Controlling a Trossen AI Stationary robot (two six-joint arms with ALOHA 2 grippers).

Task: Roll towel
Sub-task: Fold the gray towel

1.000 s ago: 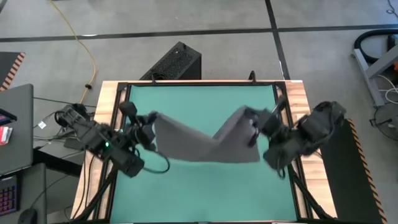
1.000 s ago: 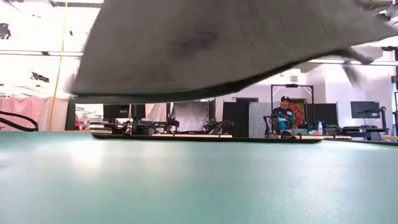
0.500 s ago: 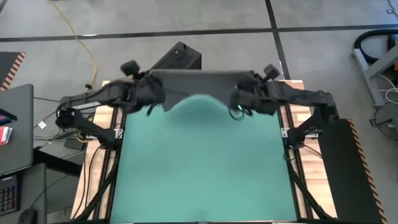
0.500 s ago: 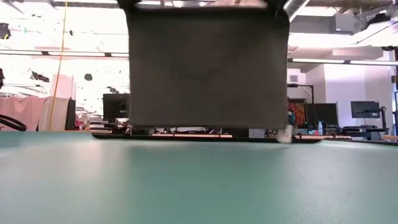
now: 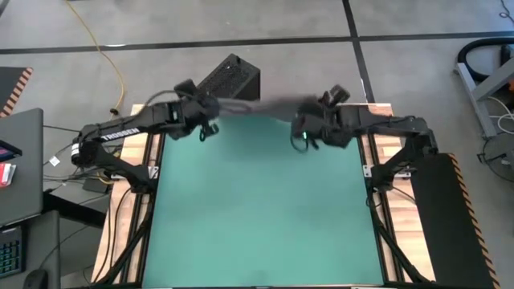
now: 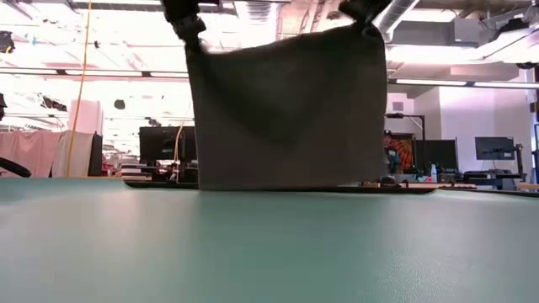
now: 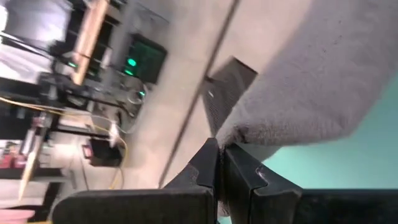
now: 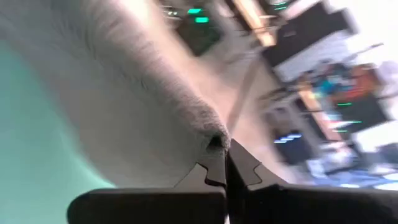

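Note:
The dark grey towel (image 6: 286, 109) hangs as a flat sheet over the far part of the green tabletop (image 5: 257, 209). From above it shows edge-on as a thin grey band (image 5: 259, 107). My left gripper (image 5: 210, 111) is shut on one upper corner and my right gripper (image 5: 303, 122) on the other. Both are up in the air by the table's far edge. The towel's lower edge (image 6: 278, 187) reaches down to the tabletop; whether it touches I cannot tell. My left gripper pinches the towel's upper left corner (image 7: 235, 134) between its two fingers, coming from the table's left and slanting slightly down. The towel hangs below and spreads away toward the other arm. My right gripper pinches the upper right corner (image 8: 213, 138) between its two fingers, coming from the table's right and slanting slightly down. The cloth hangs below it, its top edge nearly straight between the two holds.
A black box (image 5: 229, 79) stands on the floor just beyond the far edge, behind the towel. Wooden rails (image 5: 136, 160) run along both sides of the table. The green surface in front of the towel lies open.
Both grippers have swung from over the middle of the table toward its far edge and have sunk a little. The towel, slack and sagging between them a second ago, now hangs as a flat sheet, and its lower edge has come down to the tabletop.

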